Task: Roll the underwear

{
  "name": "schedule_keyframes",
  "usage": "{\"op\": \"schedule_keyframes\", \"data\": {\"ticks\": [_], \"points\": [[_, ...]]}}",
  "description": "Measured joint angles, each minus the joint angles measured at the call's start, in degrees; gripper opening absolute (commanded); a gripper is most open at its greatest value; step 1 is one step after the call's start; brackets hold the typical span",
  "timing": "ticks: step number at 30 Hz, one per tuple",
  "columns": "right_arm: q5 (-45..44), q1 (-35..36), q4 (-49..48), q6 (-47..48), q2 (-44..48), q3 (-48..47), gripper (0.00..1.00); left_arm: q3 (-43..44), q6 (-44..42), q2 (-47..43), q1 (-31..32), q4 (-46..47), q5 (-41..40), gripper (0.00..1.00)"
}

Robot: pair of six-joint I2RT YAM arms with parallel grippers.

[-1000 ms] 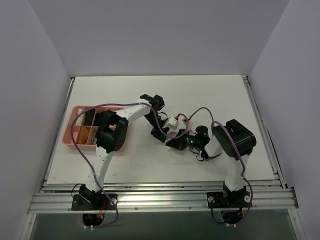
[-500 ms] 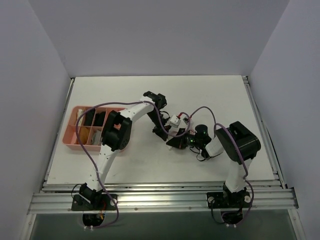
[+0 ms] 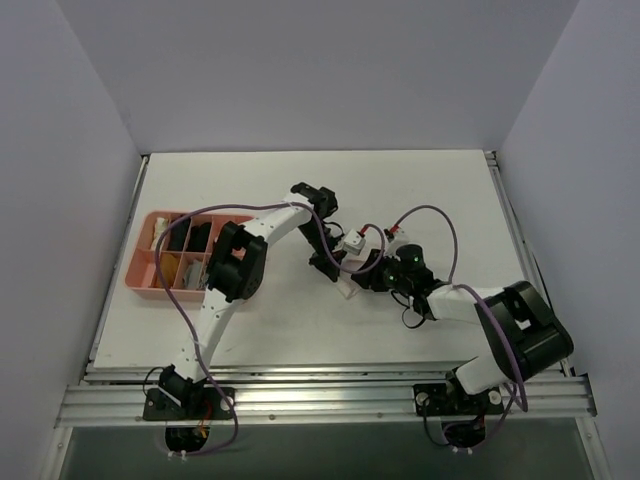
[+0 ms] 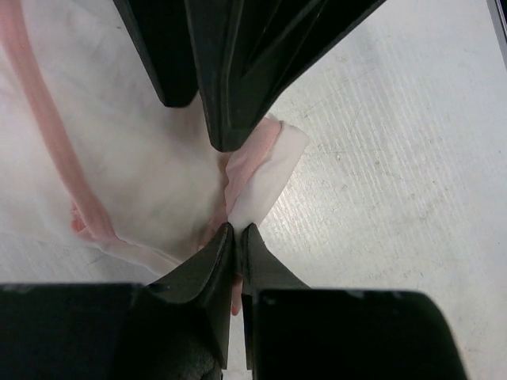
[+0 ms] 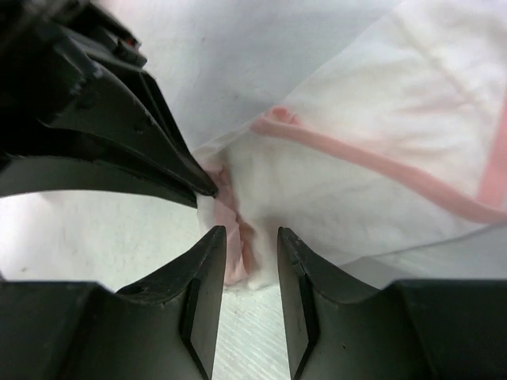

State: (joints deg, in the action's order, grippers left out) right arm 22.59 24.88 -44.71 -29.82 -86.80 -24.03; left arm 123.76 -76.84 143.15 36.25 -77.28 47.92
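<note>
Your left arm [image 3: 235, 265] arcs up beside the pink tray [image 3: 140, 282] and bends down at the wrist mid-surface [image 3: 440, 190]. Its left tool [image 4: 236, 228] is pinched together on a bunched corner of the underwear [image 4: 150, 174]. Your right arm [image 3: 480, 305] lies stretched low and leftward, and the right tool [image 5: 251, 233] sits nose to nose with the left one, fingers apart either side of that same corner. The underwear lies on the surface under both tools and spreads out from the pinched corner, pink trim crossing it. Honestly can't tell its long axis, too much is covered.
</note>
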Motion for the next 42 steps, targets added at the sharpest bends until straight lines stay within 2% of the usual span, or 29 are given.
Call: {"op": "schedule_keyframes", "data": {"ticks": [4, 11, 16, 21, 30, 36, 42], "points": [[-7.1, 1.55, 5.57, 0.33, 6.99, 0.2, 0.32, 2.38, 1.05, 1.22, 0.7, -0.39, -0.24, 0.08], [-26.05, 11.43, 11.45, -1.92, 18.25, 1.29, 0.35, 6.23, 1.97, 3.15, 1.55, -0.63, -0.55, 0.08], [-40.57, 17.29, 17.05, -6.27, 24.3, 2.69, 0.4, 6.75, 2.86, 3.43, 1.57, -0.72, -0.52, 0.08], [-49.48, 18.34, 24.5, -12.57, 28.15, 2.29, 0.37, 6.78, 3.17, 3.48, 1.53, -0.72, -0.48, 0.08], [-58.31, 21.33, 33.33, -18.43, 37.42, 2.27, 0.38, 8.52, 4.98, 4.74, 1.4, -1.07, 0.55, 0.08], [-68.65, 33.33, 37.13, -17.53, 37.7, -0.76, 0.38, 8.52, 5.75, 4.74, 1.36, -1.05, 0.59, 0.08], [-80.72, 50.29, 38.82, -14.73, 28.94, -9.27, 0.41, 9.11, 6.99, 5.07, 1.31, -1.16, 0.57, 0.08]]}}
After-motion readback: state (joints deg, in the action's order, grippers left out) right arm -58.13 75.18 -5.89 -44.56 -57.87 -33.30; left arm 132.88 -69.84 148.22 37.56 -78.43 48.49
